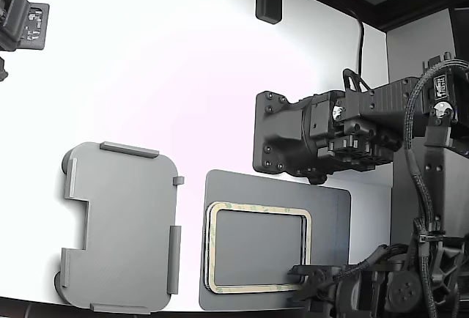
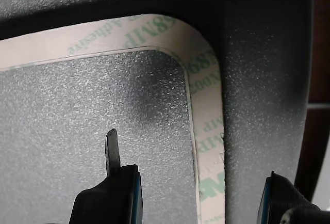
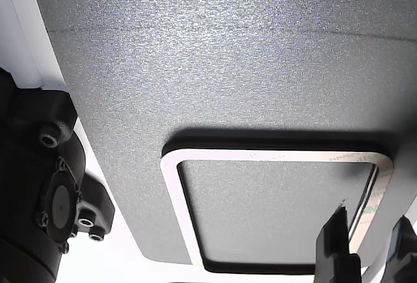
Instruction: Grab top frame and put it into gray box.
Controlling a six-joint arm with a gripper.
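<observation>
Lying flat on a dark gray mat [image 1: 330, 215], the top frame [image 1: 258, 209] sits toward that mat's near edge, its open middle showing the mat's pebbled face. The mat rests on the white surface [image 1: 183, 91] near its front edge, toward the exterior view's right. Pale green printed lettering runs along the frame's cream strip in the wrist view.

To the exterior view's left of the mat, just beside it, the gray box [image 1: 121, 226] lies on the same surface with nothing inside; its raised tabs line the rim and a stepped notch cuts into the side away from the mat.

Over the frame's rounded corner at the mat's near right end, the tool [image 2: 201, 193] is spread wide. One thin dark finger [image 2: 112, 149] stands inside the frame's opening above the mat, while the other finger [image 2: 281, 195] is outside the frame strip, so the strip [image 2: 206, 131] passes between them. Neither finger visibly touches the frame. Whether the tips touch the mat cannot be told.
</observation>
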